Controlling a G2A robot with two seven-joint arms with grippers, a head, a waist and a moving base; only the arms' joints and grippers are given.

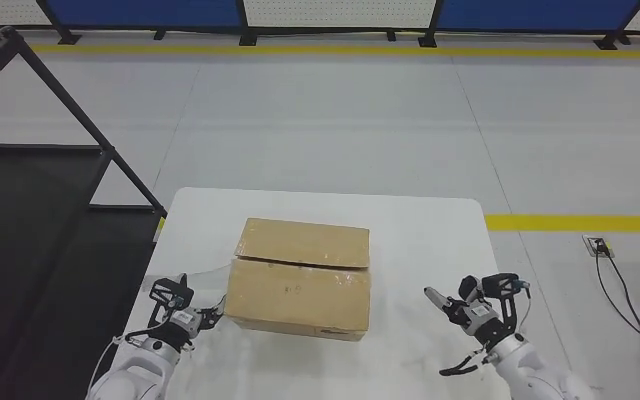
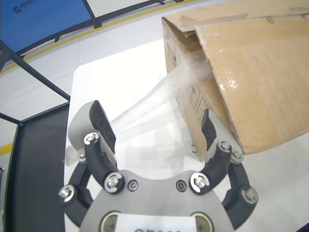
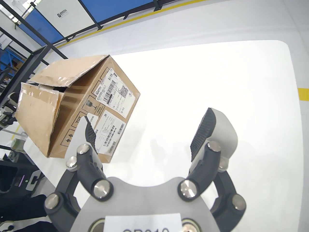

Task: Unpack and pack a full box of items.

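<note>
Brown cardboard box [image 1: 300,280] at the middle of the white rounded table [image 1: 430,225], top flaps folded down yet unsealed, near flap lying loose over the front. Strip of clear packing tape [image 2: 154,97] trailing from the box's left end toward the left gripper [image 2: 154,121], spread wide, holding nothing, just beside the box's near left corner. Right gripper [image 3: 147,126] spread wide too, empty, well apart from the box on the right, close to the table's near edge.

Risks, as judged from here:
- Dragging the whole box leftward, or tipping it, by tugging the tape with no counter-hold from the right side. Probably light enough to slide on the smooth top.
- Tearing the tape short and leaving a stub stuck to the cardboard.
- Sticky strip clinging to a rubber pad [image 2: 102,124] and refusing to drop.
- Catching a finger under the loose near flap and ripping the frayed corner.
- Spilling the contents, hidden for now, by lifting a flap too sharply.

Around:
- White printed labels [image 3: 113,95] on the box's right end.
- Black metal frame [image 1: 60,148] off the table's left.
- Yellow floor line [image 1: 560,222] far right.
- Blue and white panels [image 1: 140,10] along the far side.

In the way of opening: the dangling tape and the overlapping flaps.
</note>
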